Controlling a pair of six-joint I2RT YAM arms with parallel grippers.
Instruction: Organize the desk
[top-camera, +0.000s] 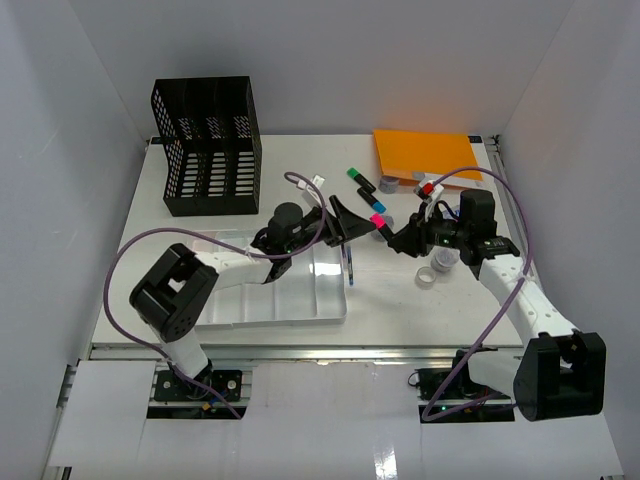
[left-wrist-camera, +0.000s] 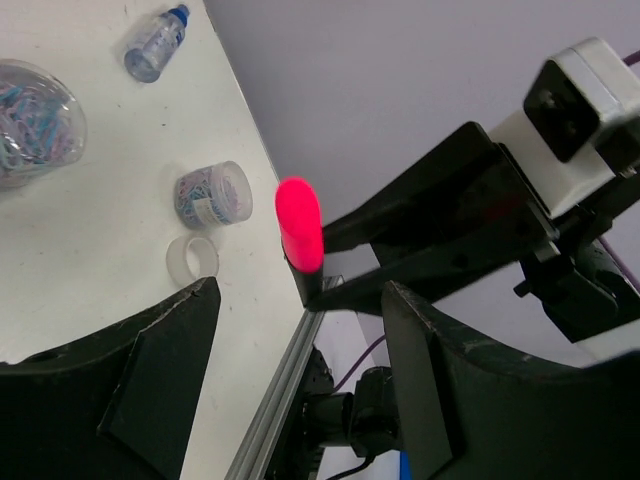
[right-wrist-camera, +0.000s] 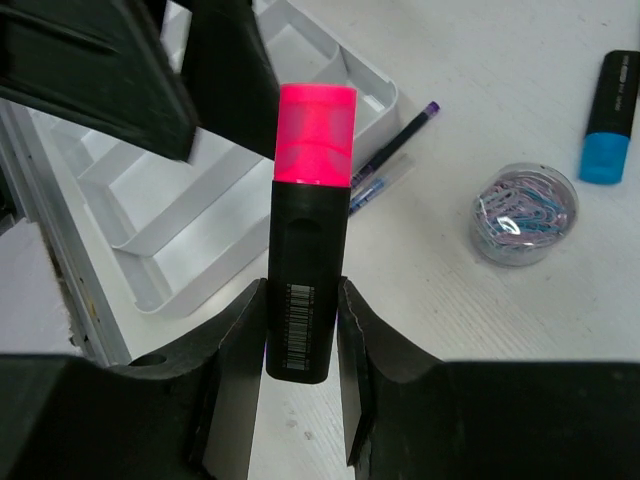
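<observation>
Slowly centre your open left gripper (left-wrist-camera: 300, 305), at nine o'clock, around the pink highlighter (right-wrist-camera: 312, 180) your right gripper (right-wrist-camera: 300, 330) clamps.

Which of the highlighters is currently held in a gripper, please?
The pink-capped highlighter: the right gripper clamps its black barrel in the air, whereas the blue-capped highlighter and the green-capped highlighter lie on the desk.

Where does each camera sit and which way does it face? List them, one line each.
Top: above and behind, looking down on the desk; left arm and right arm show.
Left wrist: looks past its open left gripper at the highlighter.
Right wrist: looks along the right gripper, shut on the highlighter, toward the tray.
Shared: all three show the highlighter.
</observation>
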